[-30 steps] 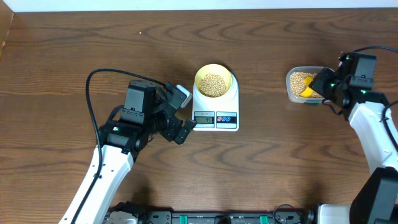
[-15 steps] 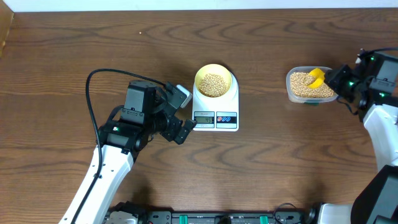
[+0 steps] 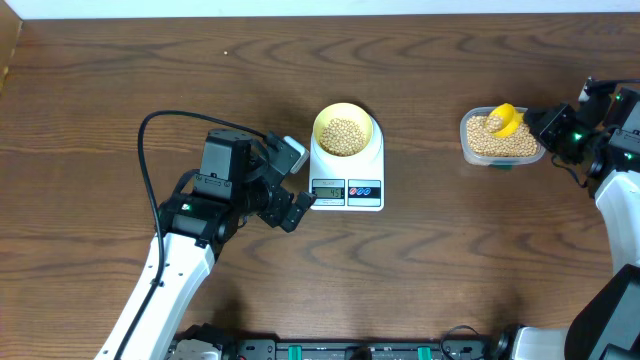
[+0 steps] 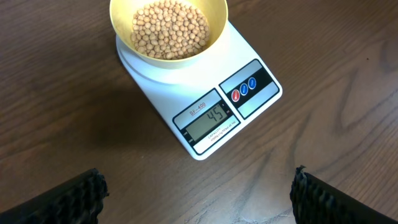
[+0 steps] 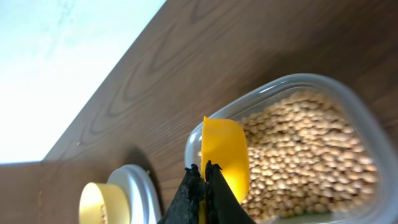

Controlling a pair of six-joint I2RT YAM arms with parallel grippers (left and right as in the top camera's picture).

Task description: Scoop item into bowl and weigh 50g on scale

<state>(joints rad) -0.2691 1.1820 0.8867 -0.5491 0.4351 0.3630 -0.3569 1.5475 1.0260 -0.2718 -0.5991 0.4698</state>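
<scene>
Tan beans (image 4: 168, 28) fill the bowl (image 4: 216, 15) on the white scale (image 4: 161, 87), reading 45. Left gripper (image 4: 196, 186) gapes empty beside it; right gripper (image 5: 200, 186) pinches a yellow scoop (image 5: 225, 155) over the right-hand tub (image 3: 464, 138).

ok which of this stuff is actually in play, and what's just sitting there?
In play: beans, bowl, scale (reads 45), clear tub of beans, yellow scoop, right gripper shut on the scoop.
Just there: left gripper, open and empty near the scale; black cable on the left arm.
</scene>
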